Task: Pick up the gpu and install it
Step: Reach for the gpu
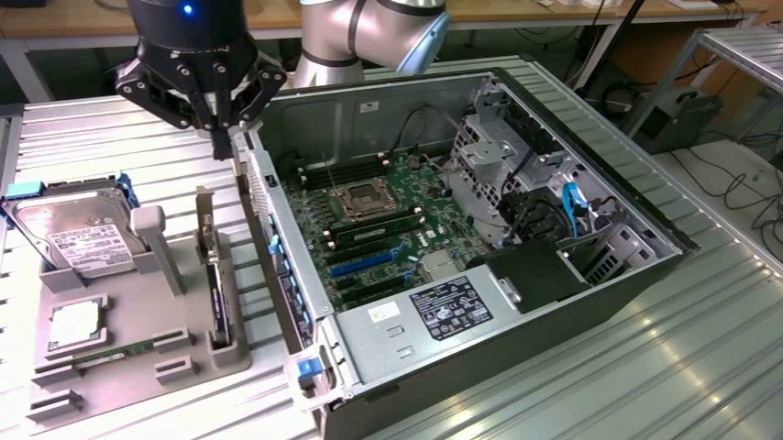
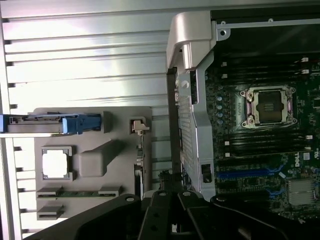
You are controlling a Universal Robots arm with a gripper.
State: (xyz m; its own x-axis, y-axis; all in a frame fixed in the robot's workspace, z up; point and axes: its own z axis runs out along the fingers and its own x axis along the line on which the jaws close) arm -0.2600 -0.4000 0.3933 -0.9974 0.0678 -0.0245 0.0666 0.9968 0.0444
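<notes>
The gpu (image 1: pixel 215 280) stands on its long edge in a slot of the grey holder (image 1: pixel 135 302), its silver end bracket (image 1: pixel 204 209) toward the back. In the wrist view the gpu (image 2: pixel 140 160) is a thin dark strip beside the case wall. My gripper (image 1: pixel 222 147) hangs shut above the table, just behind the gpu's bracket and close to the open case's back corner. It holds nothing. Its dark fingers (image 2: pixel 161 202) meet over the gap between holder and case.
The open computer case (image 1: pixel 490 302) lies on its side at the exterior view's right, motherboard (image 1: pixel 380 229) and blue slots (image 1: pixel 365 263) exposed. The holder also carries a hard drive (image 1: pixel 73 234), a processor (image 1: pixel 76 325) and a green memory stick (image 1: pixel 116 353). The case's rear wall (image 2: pixel 192 100) rises beside the gpu.
</notes>
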